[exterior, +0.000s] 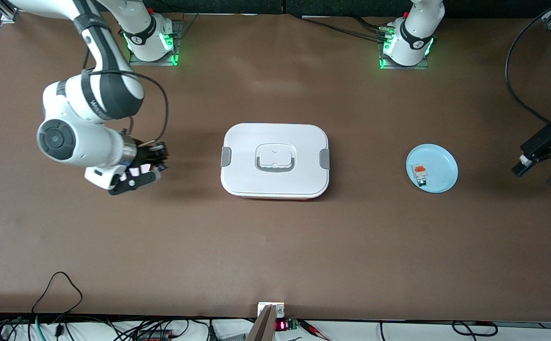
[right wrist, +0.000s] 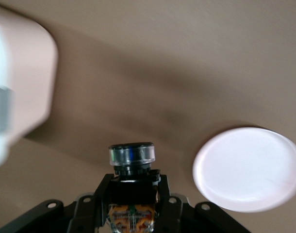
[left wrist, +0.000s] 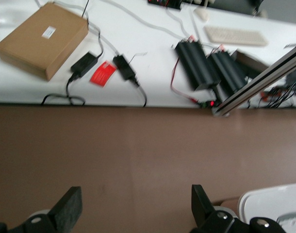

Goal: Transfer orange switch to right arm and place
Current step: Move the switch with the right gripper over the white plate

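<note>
Cut off at the edge: left claw (left wrist: 133, 213) linkage. Blurred: white box (right wrist: 17, 82). Too small to identify: part on blue plate (exterior: 446, 158).

Lidded box (exterior: 275, 160) mid-bench (exterior: 275, 246), plate (exterior: 431, 168) beside it toward the left arm's end, small part (exterior: 420, 174) on that plate, right hand (exterior: 139, 176) toward the opposite end, left hand (exterior: 546, 170) past the plate

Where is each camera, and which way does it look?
Front view: high across the table, facing both arms, above the white box.
Left wrist view: on left arm, looking across the table; open left gripper shows.
Right wrist view: on right arm; right gripper grips the orange switch.
All share the white box.
</note>
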You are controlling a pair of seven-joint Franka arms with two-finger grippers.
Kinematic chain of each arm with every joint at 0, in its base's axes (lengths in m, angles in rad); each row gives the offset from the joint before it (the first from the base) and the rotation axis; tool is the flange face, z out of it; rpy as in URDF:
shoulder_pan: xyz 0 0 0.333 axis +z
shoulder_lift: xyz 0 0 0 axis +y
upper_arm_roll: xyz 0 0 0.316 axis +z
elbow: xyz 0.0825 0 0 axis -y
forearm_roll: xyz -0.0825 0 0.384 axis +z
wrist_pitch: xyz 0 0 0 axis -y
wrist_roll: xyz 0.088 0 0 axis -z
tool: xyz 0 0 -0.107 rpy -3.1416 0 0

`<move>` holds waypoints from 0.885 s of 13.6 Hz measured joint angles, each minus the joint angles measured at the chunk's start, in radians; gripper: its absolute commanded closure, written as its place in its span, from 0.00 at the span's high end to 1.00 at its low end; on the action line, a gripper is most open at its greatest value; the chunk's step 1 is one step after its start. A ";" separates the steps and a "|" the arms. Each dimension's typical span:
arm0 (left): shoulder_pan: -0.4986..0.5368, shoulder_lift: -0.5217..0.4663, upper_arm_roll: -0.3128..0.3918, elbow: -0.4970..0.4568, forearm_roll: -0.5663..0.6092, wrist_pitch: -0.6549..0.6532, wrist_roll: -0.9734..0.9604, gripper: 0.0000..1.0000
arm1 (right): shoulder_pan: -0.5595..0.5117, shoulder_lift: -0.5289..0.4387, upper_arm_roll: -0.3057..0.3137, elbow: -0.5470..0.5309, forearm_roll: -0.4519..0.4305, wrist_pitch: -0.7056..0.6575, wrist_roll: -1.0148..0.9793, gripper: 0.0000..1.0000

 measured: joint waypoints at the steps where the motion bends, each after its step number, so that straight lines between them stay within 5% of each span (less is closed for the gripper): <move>1: -0.003 -0.014 0.010 0.000 0.061 -0.051 -0.035 0.99 | -0.026 0.000 -0.003 -0.003 -0.021 -0.011 -0.060 0.33; 6: -0.068 -0.092 0.019 0.000 0.412 -0.318 -0.238 0.99 | -0.160 0.000 -0.007 -0.043 -0.098 -0.005 -0.637 0.33; 12: -0.125 -0.104 0.024 -0.005 0.559 -0.447 -0.344 0.99 | -0.233 0.005 -0.007 -0.220 -0.140 0.251 -1.113 0.33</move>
